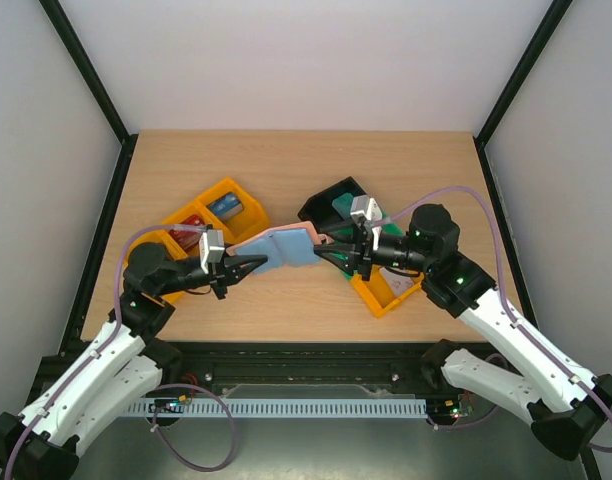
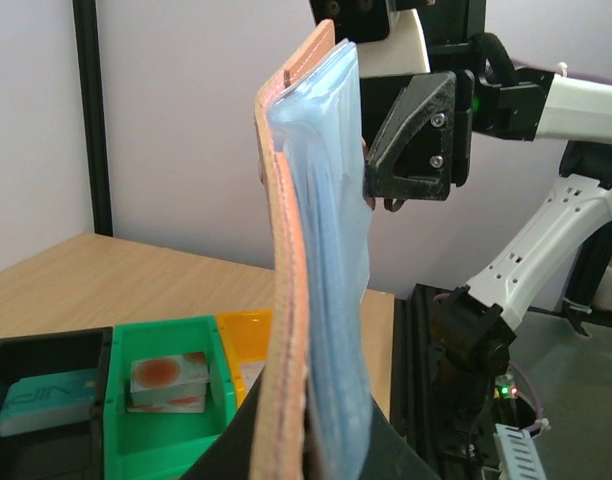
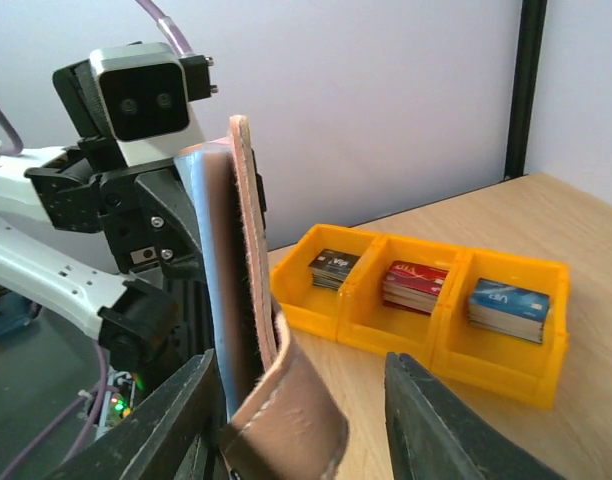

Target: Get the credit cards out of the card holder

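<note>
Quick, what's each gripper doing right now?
Left gripper: closed, holding the card holder.
Right gripper: open, fingers either side of the card holder.

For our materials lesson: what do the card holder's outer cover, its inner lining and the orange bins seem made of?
Outer cover: matte leather or imitation, stitched edge. Inner lining: glossy bluish plastic film, probably. Orange bins: shiny moulded plastic.
</note>
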